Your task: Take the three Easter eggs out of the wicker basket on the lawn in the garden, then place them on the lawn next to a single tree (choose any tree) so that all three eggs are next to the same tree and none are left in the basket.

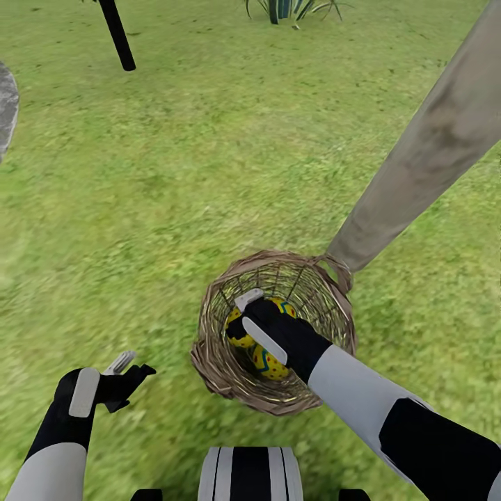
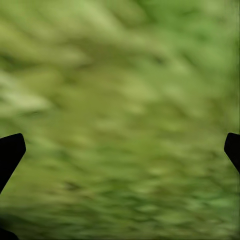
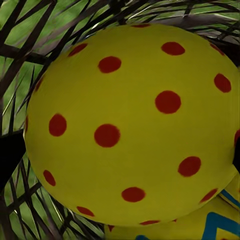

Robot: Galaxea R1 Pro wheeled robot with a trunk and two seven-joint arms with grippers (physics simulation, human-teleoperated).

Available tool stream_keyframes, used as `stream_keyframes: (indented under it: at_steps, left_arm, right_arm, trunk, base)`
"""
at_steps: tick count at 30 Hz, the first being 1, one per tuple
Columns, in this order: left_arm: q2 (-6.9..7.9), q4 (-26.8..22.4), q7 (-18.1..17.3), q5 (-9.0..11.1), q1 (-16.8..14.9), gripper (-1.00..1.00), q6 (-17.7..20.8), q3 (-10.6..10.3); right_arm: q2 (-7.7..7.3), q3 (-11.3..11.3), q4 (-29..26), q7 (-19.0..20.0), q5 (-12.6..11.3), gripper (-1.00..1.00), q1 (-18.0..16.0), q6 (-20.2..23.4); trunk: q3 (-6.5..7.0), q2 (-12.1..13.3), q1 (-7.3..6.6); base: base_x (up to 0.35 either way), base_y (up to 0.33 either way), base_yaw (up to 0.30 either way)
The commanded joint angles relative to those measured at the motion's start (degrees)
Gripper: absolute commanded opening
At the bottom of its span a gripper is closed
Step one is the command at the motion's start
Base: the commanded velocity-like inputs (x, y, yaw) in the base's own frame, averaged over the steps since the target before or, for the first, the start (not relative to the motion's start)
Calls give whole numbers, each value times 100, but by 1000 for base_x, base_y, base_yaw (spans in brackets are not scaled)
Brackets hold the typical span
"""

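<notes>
A: Closest in, the right wrist view has one egg (image 3: 130, 125) right up against the lens, yellow with red dots, wicker strands behind it and a blue zigzag of a second egg (image 3: 210, 225) peeking underneath.

B: And from the head view?

A: The right gripper (image 1: 245, 321) is down inside the basket (image 1: 216, 362), among the eggs (image 1: 268, 362). I can make out yellow shells on both sides of it, but an exact count is hidden by the hand.

B: Closed on one?

A: Can't tell; the fingers are buried.

B: The basket itself?

A: Upright on the lawn (image 1: 209, 174), its rim touching the tree (image 1: 424, 153).

B: Left side?

A: The left gripper (image 1: 129, 369) hovers over grass beside the basket, fingers spread, holding nothing.
</notes>
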Motion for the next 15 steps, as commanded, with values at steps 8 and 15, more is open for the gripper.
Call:
stream_keyframes:
  at_steps: [8, 15]
  left_arm:
    - [7, -1, 52, 61, -2, 100, 22, 3]
    - [6, 2, 52, 61, -3, 100, 29, 3]
  right_arm:
    - [0, 17, 202, -57, -34, -100, -3, 33]
    - [0, 26, 202, -63, -39, -100, -2, 40]
  trunk:
    - [173, 9, -21]
    - [328, 19, -39]
  base:
    - [0, 0, 0]
    - [0, 0, 0]
